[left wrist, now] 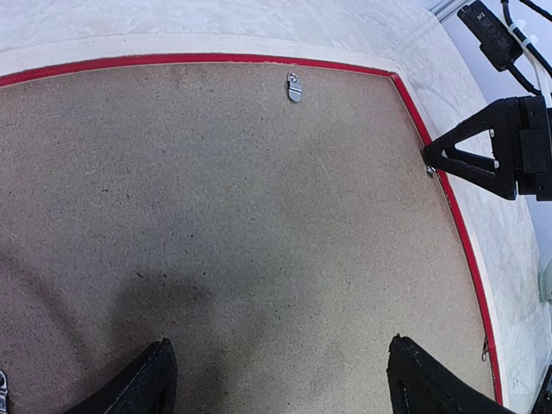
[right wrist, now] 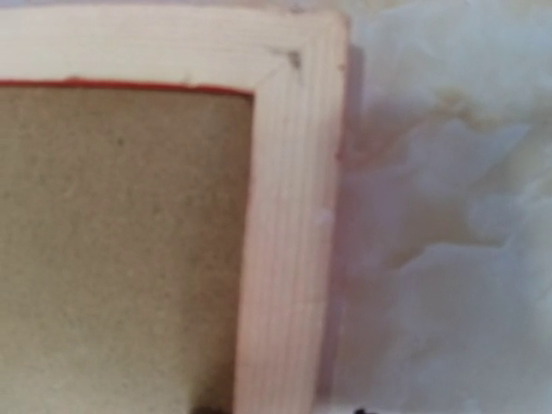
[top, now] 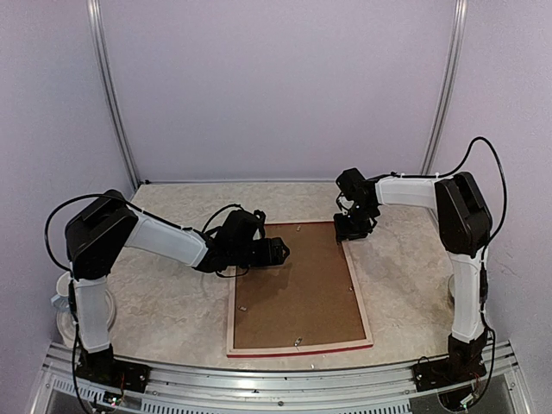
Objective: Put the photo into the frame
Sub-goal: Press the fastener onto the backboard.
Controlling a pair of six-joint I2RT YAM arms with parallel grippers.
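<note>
Frame (top: 297, 350) lies back-up w/ brown board (top: 293, 285) in it, mid surface (top: 164, 302), close to its near edge. Left tool (top: 280, 251) hovers over the frame's far-left part, fingers (left wrist: 147, 384) spread, gripping nothing. Right tool (top: 352, 231) is at the frame's far-right corner; can't tell if it's clenched.

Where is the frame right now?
In the top view the frame lies back-up midway across the table, the brown backing board inside it; the left gripper is over its far left corner, the right gripper at its far right corner.
</note>
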